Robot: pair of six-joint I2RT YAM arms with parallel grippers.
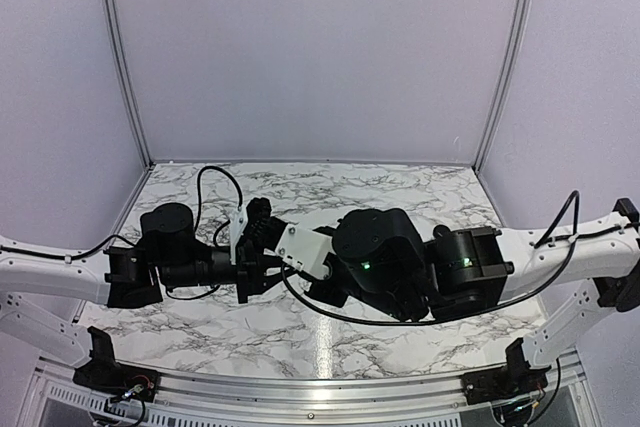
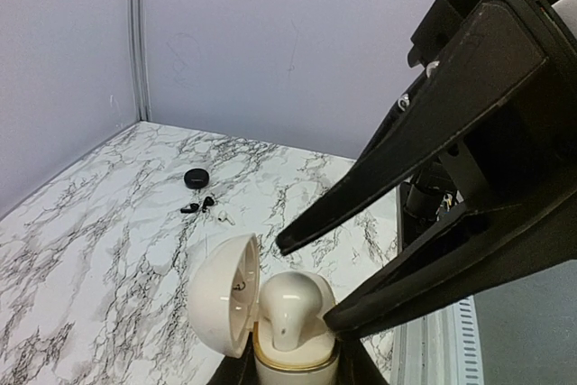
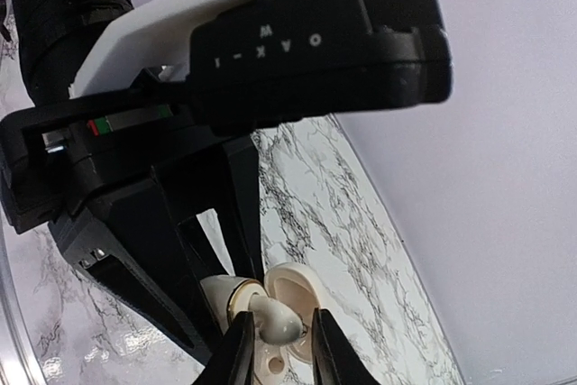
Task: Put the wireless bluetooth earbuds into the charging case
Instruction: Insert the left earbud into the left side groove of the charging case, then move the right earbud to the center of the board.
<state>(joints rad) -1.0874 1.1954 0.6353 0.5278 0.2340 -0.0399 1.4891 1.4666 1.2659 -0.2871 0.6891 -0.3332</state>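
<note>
Clamping the charging case (image 2: 222, 299) at its base, the left gripper (image 2: 296, 370) is closed on the smooth cream-white shell; hinged lid open; one glossy cream-white earbud (image 2: 290, 306) sits in the well; right gripper (image 3: 279, 342) fingertips flank it, contact cannot be told; left wrist view alone shows black round puck (image 2: 196, 178) and small dark pieces (image 2: 200, 205) on veined marble table (image 2: 108, 250).

I see: cream-white charging case (image 2: 224, 295), cream-white earbud (image 2: 290, 308), black puck (image 2: 196, 178), table (image 2: 99, 250) white marble with dark grey veining, walls (image 2: 315, 42) plain pale lilac.
</note>
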